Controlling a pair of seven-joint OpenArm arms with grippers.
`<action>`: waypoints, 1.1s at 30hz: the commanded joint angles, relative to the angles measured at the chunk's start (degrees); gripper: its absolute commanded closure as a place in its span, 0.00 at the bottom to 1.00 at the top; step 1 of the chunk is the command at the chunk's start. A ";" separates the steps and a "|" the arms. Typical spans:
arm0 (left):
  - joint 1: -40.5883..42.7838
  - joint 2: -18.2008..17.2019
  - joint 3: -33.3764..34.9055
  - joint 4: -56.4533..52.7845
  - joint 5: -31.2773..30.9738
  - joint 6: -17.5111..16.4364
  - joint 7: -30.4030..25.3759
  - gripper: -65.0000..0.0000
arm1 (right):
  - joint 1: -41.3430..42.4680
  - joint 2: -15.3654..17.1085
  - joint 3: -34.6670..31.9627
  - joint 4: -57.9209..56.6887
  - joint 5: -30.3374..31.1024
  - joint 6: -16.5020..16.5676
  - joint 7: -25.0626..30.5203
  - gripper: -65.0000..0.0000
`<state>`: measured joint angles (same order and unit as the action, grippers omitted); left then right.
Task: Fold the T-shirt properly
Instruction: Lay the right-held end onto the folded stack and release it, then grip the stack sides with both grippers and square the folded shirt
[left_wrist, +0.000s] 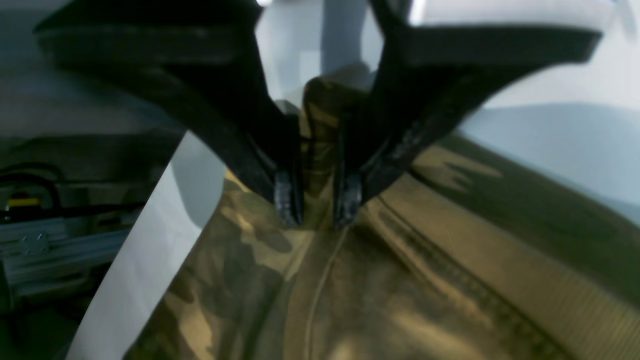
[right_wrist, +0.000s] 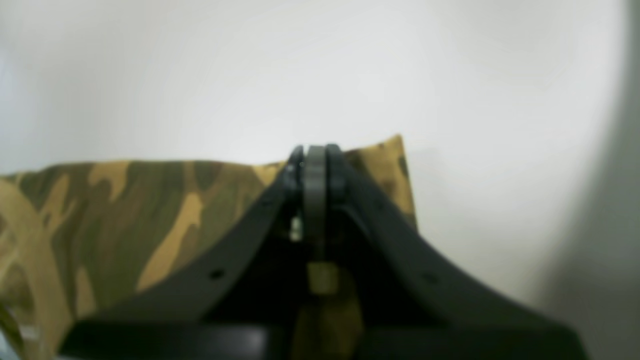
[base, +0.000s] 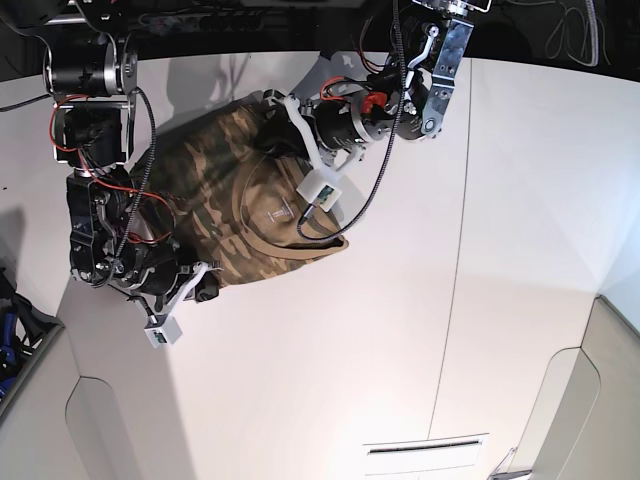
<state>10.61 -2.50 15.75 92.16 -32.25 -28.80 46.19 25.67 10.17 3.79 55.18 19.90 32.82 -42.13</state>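
Two claws: both are clamped on the T-shirt (base: 235, 205), one at each side of it.
T-shirt: camouflage cloth in olive, brown and tan, held bunched and partly lifted over the white counter (base: 400, 330) toward its far left part in the base view, between the two arms.
Left claw (left_wrist: 317, 200): its black fingers (left_wrist: 288, 200) pinch a ridge of the camouflage cloth, which rises up between them; a narrow gap filled with fabric shows between the tips.
Left claw, base view (base: 283, 108): it sits at the far edge of the shirt, on that view's right side of the garment.
Right claw (right_wrist: 315, 165): jaws pressed together, with a corner of the camouflage cloth showing just behind the tips and a strip of tan fabric between the fingers lower down.
Right claw, base view (base: 205, 280): it meets the near left edge of the shirt.
Collar: a tan ribbed band (left_wrist: 550, 280) runs diagonally past the left claw; in the base view it forms a curved loop (base: 262, 175) on top of the cloth.
Neck label: a small pale mark (base: 281, 212) inside the collar loop; its print cannot be read.
Counter edge: white surface ends to the left in the left wrist view, with an aluminium rail (left_wrist: 55, 245) and dark cables beyond it.
Focus: both wrist views are soft, so fine fabric detail is unclear.
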 joint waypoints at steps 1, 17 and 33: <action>-1.01 -0.15 -0.07 0.59 0.96 0.11 -0.11 0.82 | 0.92 1.38 0.22 1.46 2.01 0.48 -0.39 1.00; -10.99 -10.73 -0.07 0.44 11.17 7.67 -3.91 0.82 | -17.77 7.91 0.50 22.45 19.61 0.61 -10.69 1.00; -17.14 -10.91 -0.07 -3.78 13.03 8.68 -4.90 0.82 | -31.23 -1.64 0.48 36.02 19.89 0.63 -11.08 1.00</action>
<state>-5.30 -13.19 15.79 87.59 -18.70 -20.10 42.09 -6.31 8.54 4.10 90.11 38.83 32.84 -54.13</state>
